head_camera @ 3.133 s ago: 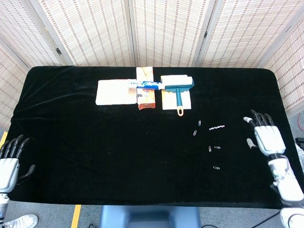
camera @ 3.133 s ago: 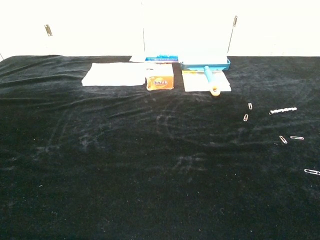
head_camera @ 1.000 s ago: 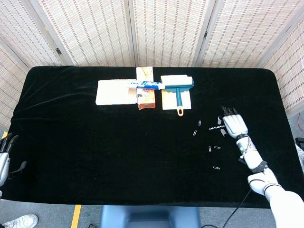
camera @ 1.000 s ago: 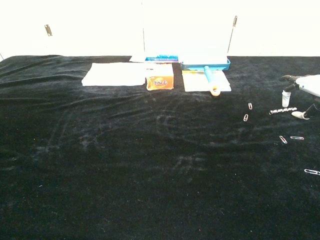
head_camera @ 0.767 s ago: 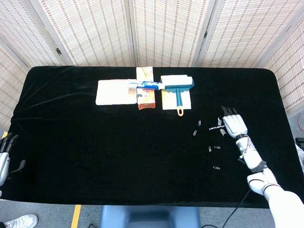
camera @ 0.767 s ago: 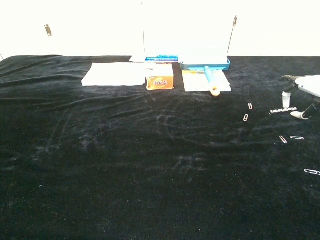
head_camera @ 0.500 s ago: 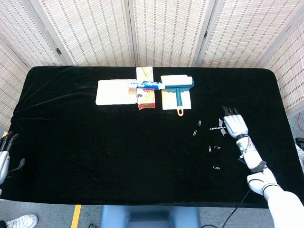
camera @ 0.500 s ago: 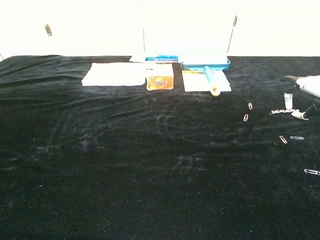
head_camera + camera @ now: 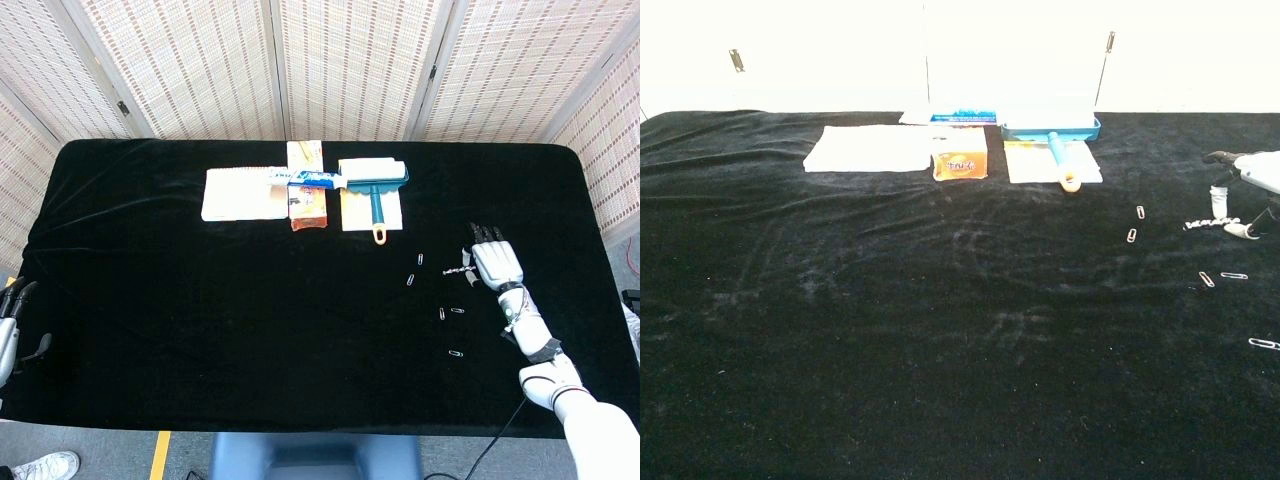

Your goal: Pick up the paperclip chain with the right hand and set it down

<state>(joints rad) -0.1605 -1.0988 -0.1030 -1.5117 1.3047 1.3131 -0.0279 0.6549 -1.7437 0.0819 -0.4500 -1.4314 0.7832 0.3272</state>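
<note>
The paperclip chain [image 9: 458, 270] [image 9: 1206, 224] lies on the black tablecloth [image 9: 200, 300] at the right side, a short silver strand. My right hand [image 9: 495, 264] [image 9: 1248, 190] is lowered over its right end, palm down. One fingertip [image 9: 1218, 197] and the thumb [image 9: 1242, 231] pinch that end of the chain while the rest of the strand rests on the cloth. My left hand [image 9: 9, 335] shows at the lower left edge of the head view, off the table, fingers apart and holding nothing.
Several loose paperclips [image 9: 410, 279] [image 9: 1131, 235] lie left of and in front of the chain. At the back middle stand a white pad [image 9: 243, 193], an orange box [image 9: 307, 203] and a teal lint roller [image 9: 376, 195] on paper.
The right hand came in from the table's right edge to the chain and closed a finger and thumb on its end; the chain slid slightly right. The left hand dropped lower.
</note>
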